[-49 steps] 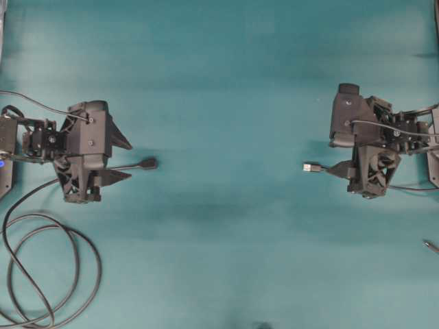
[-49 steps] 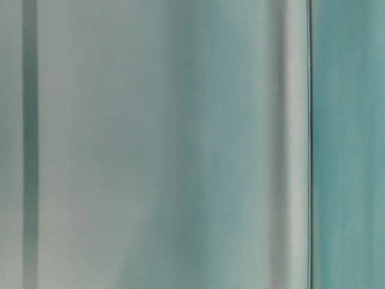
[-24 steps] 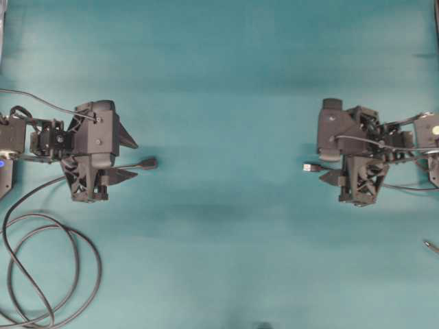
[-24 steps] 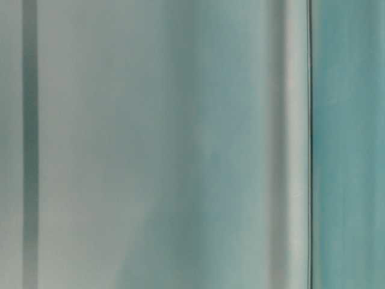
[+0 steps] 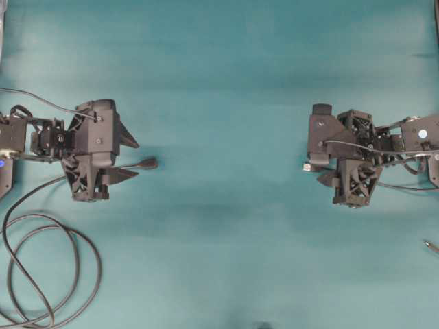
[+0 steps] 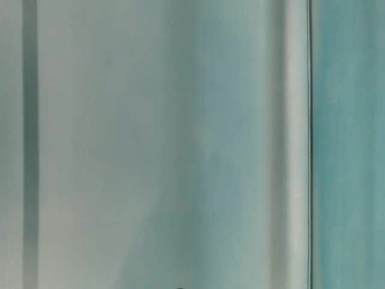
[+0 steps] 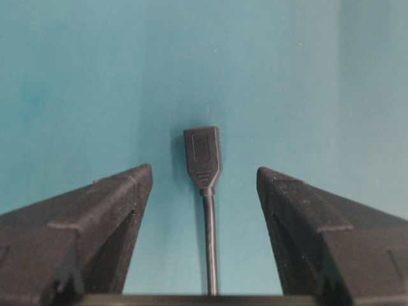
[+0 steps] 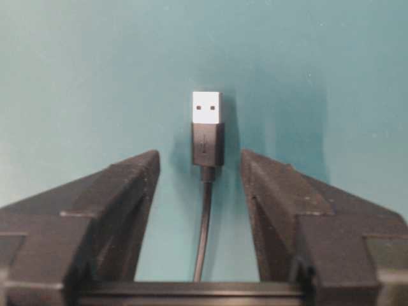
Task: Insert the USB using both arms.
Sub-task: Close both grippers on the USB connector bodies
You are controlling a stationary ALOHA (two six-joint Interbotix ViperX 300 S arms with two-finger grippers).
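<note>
Two arms face each other across a teal table [image 5: 219,82], each lined up on one end of the connection. The right gripper [image 8: 200,159] straddles the USB [image 8: 207,109], its jaws spread on either side of the dark collar with a gap showing on both sides, not yet pinching; this looks like the start of a grasp. The left gripper [image 7: 204,175] flanks the socket [image 7: 203,153] with its jaws spread wide, the thin cable [image 7: 210,242] running back between them. Straddling the plug ends seemingly lets each arm grip close to the tip, for control when mating them.

Overhead, the USB [image 5: 309,166] lies at 3 o'clock and the socket [image 5: 148,163] at 9 o'clock, well apart, with the cable loops [image 5: 48,274] at 7 o'clock and a small pin [image 5: 430,245] at 4 o'clock. Only the wrist views show the clearances at the jaws and the plug's two square holes. The table-level view is a blur that tells nothing.
</note>
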